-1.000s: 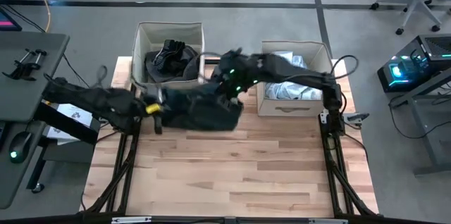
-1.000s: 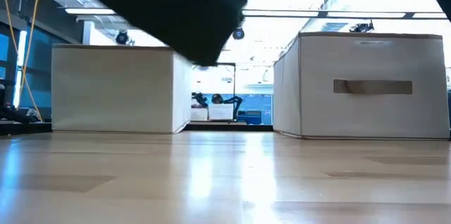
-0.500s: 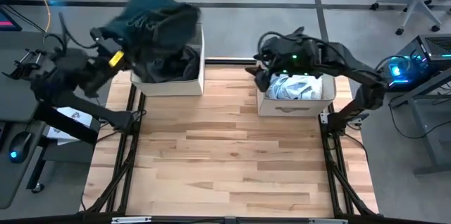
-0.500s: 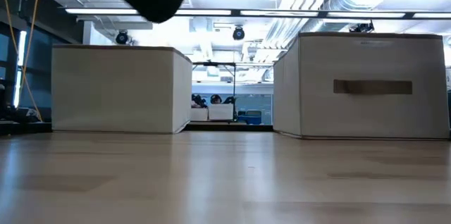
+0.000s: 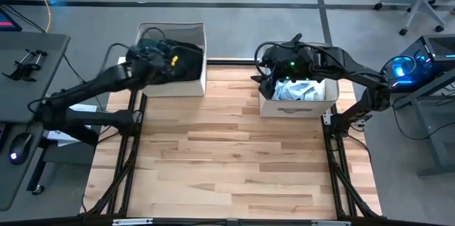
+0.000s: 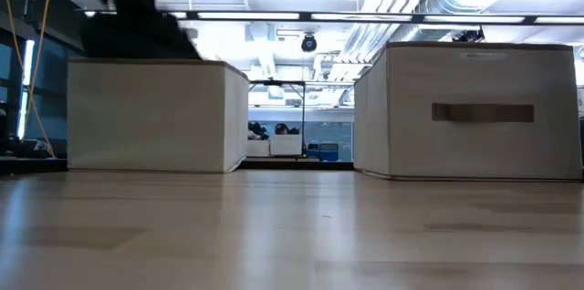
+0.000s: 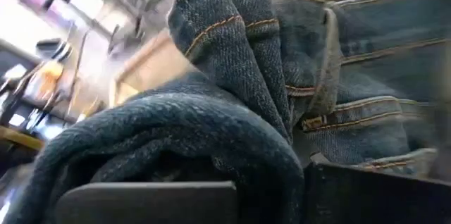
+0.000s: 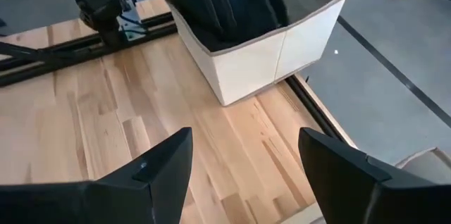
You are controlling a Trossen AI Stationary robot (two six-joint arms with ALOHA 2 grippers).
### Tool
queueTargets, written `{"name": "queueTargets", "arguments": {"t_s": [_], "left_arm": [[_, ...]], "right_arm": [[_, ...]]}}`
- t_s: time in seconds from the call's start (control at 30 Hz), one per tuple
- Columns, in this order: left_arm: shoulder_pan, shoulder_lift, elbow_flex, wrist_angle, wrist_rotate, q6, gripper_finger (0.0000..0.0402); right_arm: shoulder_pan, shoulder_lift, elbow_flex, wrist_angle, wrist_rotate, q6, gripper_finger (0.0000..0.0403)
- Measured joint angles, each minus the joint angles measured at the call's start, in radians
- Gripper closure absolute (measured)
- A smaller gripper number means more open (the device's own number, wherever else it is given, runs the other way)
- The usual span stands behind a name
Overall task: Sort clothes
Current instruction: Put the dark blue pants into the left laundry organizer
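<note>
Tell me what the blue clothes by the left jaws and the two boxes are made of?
The blue garment looks like denim: coarse twill weave, orange stitched seams. The two boxes seem to be beige woven fabric over stiff panels, matte, with folded corner seams.

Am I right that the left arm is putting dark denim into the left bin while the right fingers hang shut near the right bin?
Not quite: the right fingers stand open, as the right wrist view shows. The left gripper does hold dark denim over the left bin.

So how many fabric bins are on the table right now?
2. The left bin sits at the table's back left, holding dark clothes; the right bin sits at the back right, holding pale clothes.
</note>
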Motion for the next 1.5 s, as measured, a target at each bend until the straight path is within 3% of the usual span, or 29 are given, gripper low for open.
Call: {"name": "queueTargets", "arguments": {"t_s": [0.07,0.17,0.37,0.57,0.67,0.8,0.87,1.03,1.17,1.37,1.5], "left_arm": [[0.036,0.033,-0.025,0.028,0.038,-0.003,0.0399],[0.034,0.066,0.041,0.026,0.076,0.038,0.0399],[0.06,0.09,0.372,-0.027,0.191,0.115,0.0401],[0.21,0.147,0.663,-0.2,0.568,-0.095,0.0401],[0.318,0.197,0.712,-0.209,0.779,-0.159,0.0401],[0.493,0.303,0.699,-0.302,0.972,-0.202,0.0401],[0.572,0.374,0.688,-0.39,0.982,-0.185,0.0401],[0.683,0.515,0.69,-0.492,0.892,-0.094,0.0401],[0.73,0.602,0.69,-0.498,0.955,-0.02,0.0384],[0.738,0.646,0.725,-0.561,0.984,0.02,0.0294],[0.74,0.64,0.861,-0.683,0.955,-0.041,0.0237]], "right_arm": [[0.0,-0.003,0.0,0.0,-0.001,0.001,0.016],[0.006,-0.004,0.0,-0.001,-0.003,0.004,0.016],[0.01,-0.004,0.0,0.0,-0.008,0.01,0.016],[0.01,-0.004,0.0,0.01,-0.007,0.011,0.016],[0.007,-0.004,0.0,0.021,-0.007,0.011,0.016],[0.007,-0.005,0.0,0.031,-0.007,0.012,0.016],[0.009,-0.005,0.0,0.031,-0.007,0.028,0.016],[0.027,-0.005,0.0,0.031,-0.006,0.056,0.016],[0.041,-0.005,0.0,0.031,0.0,0.056,0.016],[0.042,-0.005,0.0,0.031,0.001,0.056,0.016],[0.042,-0.005,0.0,0.034,0.002,0.056,0.016]]}}
